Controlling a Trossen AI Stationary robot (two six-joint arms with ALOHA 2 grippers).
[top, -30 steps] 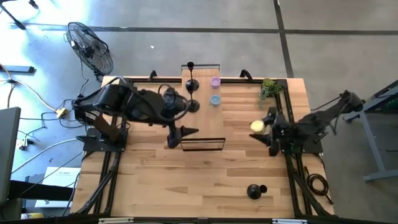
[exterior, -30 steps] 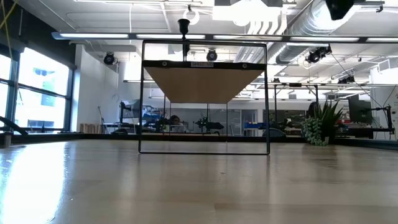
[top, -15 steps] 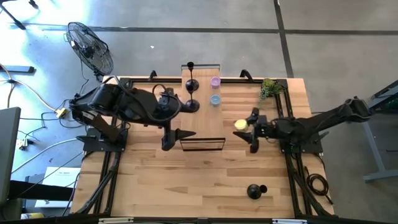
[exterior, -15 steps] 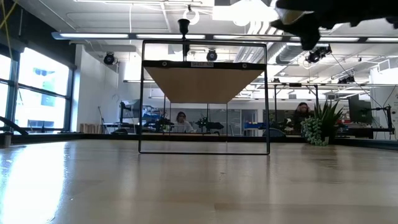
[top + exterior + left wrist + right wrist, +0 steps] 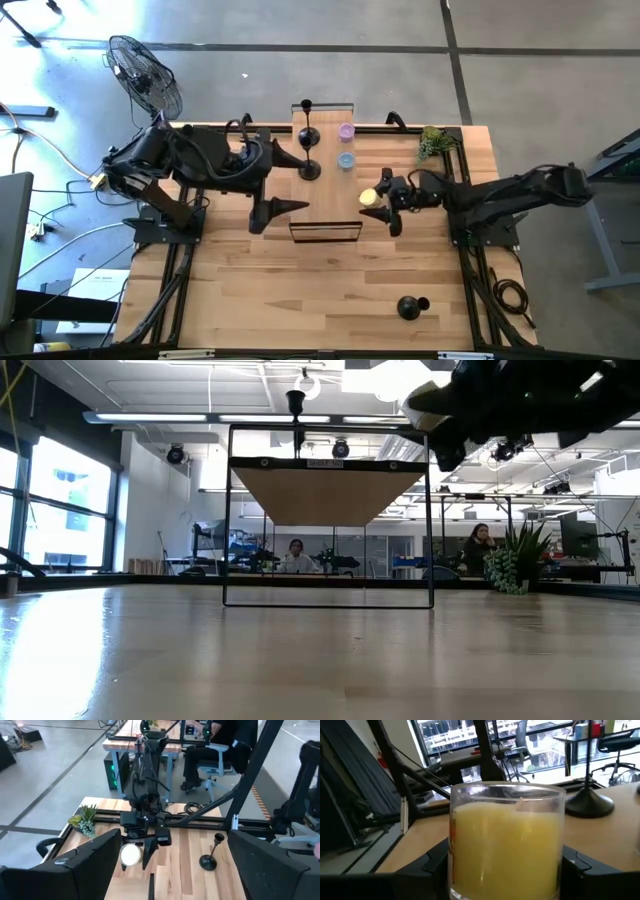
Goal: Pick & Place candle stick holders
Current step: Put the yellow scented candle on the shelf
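My right gripper (image 5: 378,200) is shut on a yellow candle in a glass jar (image 5: 368,197), just right of the black wire-frame stand (image 5: 325,231); the jar fills the right wrist view (image 5: 506,845). Black candle stick holders (image 5: 310,169) (image 5: 308,135) (image 5: 306,104) stand upright in a row on the wood at the table's far middle. Another holder (image 5: 410,307) stands upright near the front right. My left gripper (image 5: 275,212) is open and empty, left of the stand. My right gripper pinches the glass jar by its two opposite sides (image 5: 457,865) between its two fingers (image 5: 432,865), low on the jar. The fingers come about level from the table's right. The jar sits about upright and is lifted well clear of the table, as the low view (image 5: 425,395) shows.
A purple cup (image 5: 346,131) and a blue cup (image 5: 346,160) stand right of the holders. A green plant (image 5: 432,143) stands at the far right. People sit in the room beyond the table (image 5: 294,555). A fan (image 5: 145,80) stands off the table's far left.
My right gripper has carried the candle jar toward the table's left, from the right edge to just beside the stand, keeping hold of it. My left gripper has risen a little beside the stand, staying open.
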